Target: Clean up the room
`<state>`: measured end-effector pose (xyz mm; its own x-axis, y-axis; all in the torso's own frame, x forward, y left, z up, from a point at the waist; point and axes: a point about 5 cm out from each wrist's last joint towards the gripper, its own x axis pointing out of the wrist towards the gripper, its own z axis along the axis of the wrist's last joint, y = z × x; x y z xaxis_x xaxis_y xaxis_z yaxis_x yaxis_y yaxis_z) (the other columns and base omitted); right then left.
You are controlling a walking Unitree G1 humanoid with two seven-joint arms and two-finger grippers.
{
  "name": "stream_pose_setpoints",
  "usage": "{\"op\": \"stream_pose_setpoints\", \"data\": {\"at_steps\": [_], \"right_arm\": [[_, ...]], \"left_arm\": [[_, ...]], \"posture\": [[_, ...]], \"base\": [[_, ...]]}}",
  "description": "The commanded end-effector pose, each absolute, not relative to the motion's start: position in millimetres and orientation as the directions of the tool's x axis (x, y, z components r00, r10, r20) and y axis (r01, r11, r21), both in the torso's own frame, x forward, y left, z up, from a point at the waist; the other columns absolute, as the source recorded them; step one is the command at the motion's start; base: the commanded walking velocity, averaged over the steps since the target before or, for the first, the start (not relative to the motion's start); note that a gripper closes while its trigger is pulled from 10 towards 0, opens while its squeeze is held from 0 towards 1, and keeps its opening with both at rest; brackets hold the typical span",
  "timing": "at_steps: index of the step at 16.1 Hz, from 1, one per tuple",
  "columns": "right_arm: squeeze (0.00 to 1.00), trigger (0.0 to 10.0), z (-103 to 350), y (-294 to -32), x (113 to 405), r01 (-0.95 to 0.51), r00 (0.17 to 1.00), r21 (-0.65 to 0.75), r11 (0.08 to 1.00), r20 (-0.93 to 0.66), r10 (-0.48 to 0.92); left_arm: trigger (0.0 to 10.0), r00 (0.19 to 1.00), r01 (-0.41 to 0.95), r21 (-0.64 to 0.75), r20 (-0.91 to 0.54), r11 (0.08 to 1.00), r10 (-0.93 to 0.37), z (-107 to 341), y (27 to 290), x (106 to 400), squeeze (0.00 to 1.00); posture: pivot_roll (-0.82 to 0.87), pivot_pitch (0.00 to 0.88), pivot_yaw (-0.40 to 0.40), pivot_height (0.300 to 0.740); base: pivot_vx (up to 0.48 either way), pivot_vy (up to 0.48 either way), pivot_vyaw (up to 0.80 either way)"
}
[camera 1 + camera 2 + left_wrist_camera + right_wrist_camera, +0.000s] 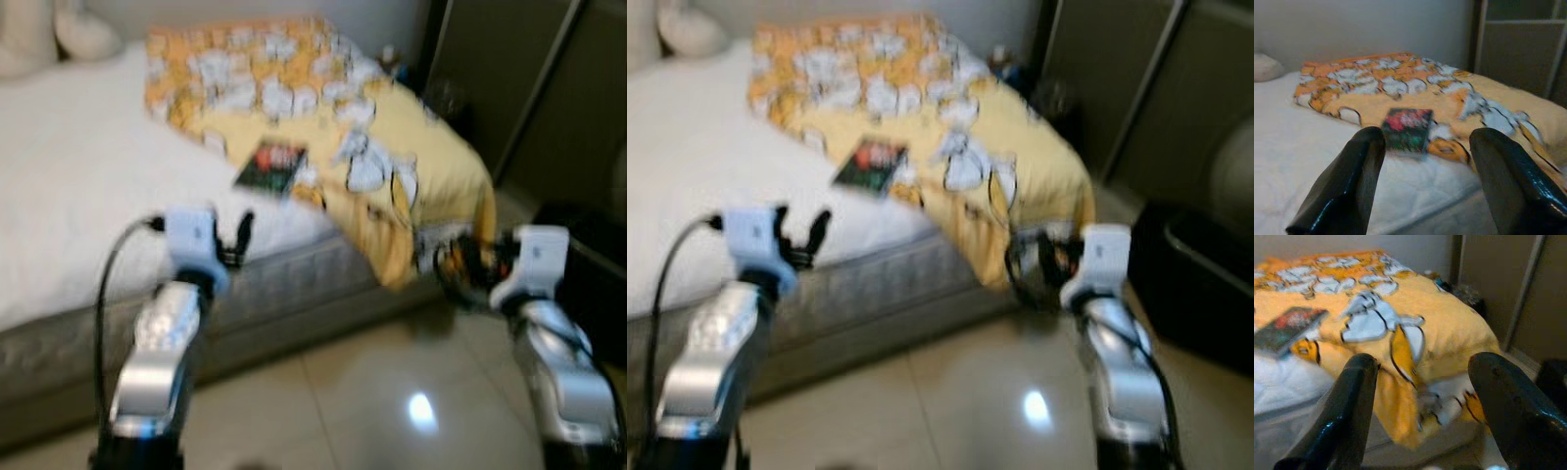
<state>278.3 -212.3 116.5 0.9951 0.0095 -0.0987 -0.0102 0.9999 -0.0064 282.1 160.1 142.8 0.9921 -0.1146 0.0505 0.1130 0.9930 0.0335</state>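
A white-sheeted bed with a grey quilted mattress edge (294,284) is seen ahead, across the left and centre. A yellow-and-orange cartoon-print blanket (294,88) is spread over its right part, one corner draped off the near right edge toward the glossy tiled floor (392,392). A small dark book with a red cover picture (271,166) lies on the bed at the blanket's near left edge, partly on the blanket. A pale pillow (83,34) is placed at the far left, behind the blanket. Dark wardrobe doors (549,88) stand right of the bed; a black box-like object (588,255) sits on the floor before them.

The left gripper (235,240) is raised before the mattress edge, its fingers spread, the book ahead of it. The right gripper (1420,411), fingers apart, is held before the draped corner.
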Motion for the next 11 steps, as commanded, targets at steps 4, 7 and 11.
{"op": "stream_pose_setpoints", "data": {"at_steps": [4, 7, 11], "right_arm": [[0.0, 10.0, 123, -196, 289, -0.14, 0.987, -0.044, 0.989, -0.088, 0.136], [0.0, 10.0, 121, -188, 288, -0.211, 0.974, -0.059, 0.976, -0.096, 0.205], [0.0, 10.0, 110, -198, 285, -0.142, 0.987, -0.077, 0.987, -0.081, 0.136]], "left_arm": [[10.0, 0.996, 0.074, 0.051, 0.046, 0.996, -0.077, 144, 170, 281, 0.0], [10.0, 0.998, 0.056, 0.053, 0.036, 0.997, -0.058, 140, 173, 281, 0.0], [10.0, 0.996, 0.086, 0.057, 0.017, 0.995, -0.087, 118, 173, 277, 0.0]], "posture": [[-0.05, 0.0, 0.017, 0.74], [-0.05, 0.0, 0.016, 0.74], [-0.06, 0.0, 0.001, 0.74]], "base": [[0.461, 0.0, 0.2], [0.46, 0.0, 0.8], [0.458, 0.0, 0.54]]}}
